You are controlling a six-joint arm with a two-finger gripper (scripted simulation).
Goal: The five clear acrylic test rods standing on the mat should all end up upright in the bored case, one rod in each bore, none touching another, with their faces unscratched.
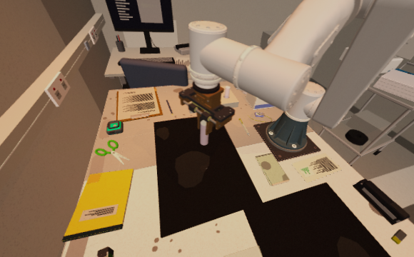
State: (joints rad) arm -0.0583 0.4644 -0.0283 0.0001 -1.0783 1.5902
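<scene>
A clear, whitish acrylic rod (203, 133) hangs upright above the black mat (200, 171), near the mat's far end. Behind it the pale bored case (228, 101) sits on the table, mostly hidden by the arm, with one rod (226, 91) standing upright in it. The other rods are hidden from view. My gripper (205, 125) is above the mat just in front of the case, closed around the top of the hanging rod.
Behind the table stand a dark chair (153, 72) and a desk with a monitor (141, 16). A printed sheet (138, 102), green button box (115, 127), green scissors (111, 151) and yellow folder (100, 203) lie left of the mat. My arm's base (288, 134) is at the right.
</scene>
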